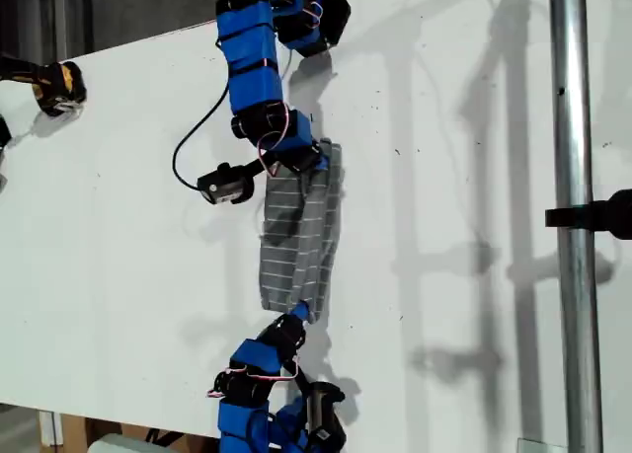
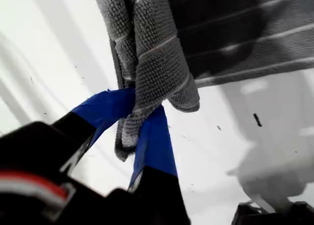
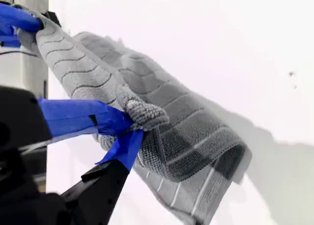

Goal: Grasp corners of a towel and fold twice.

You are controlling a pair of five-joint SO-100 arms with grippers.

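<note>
The grey striped towel (image 1: pixel 301 231) hangs as a narrow, doubled strip between two blue arms over the white table (image 1: pixel 118 275). One arm's gripper (image 1: pixel 296 164) holds its upper end in the exterior view, and the other arm's gripper (image 1: pixel 294 315) holds its lower end. The wrist views do not show which arm is which. My first gripper (image 2: pixel 142 122) is shut on a bunched towel (image 2: pixel 162 63) corner. My second gripper (image 3: pixel 130 124) is shut on another bunched corner of the towel (image 3: pixel 186 137), which sags in a fold beyond it. My first gripper (image 3: pixel 14 19) shows at the strip's far end.
A yellow and black object (image 1: pixel 59 86) lies at the exterior view's upper left. A metal pole (image 1: pixel 573 177) with a black clamp (image 1: pixel 602 214) stands at that view's right. A black cable (image 1: pixel 193 147) loops beside the upper arm.
</note>
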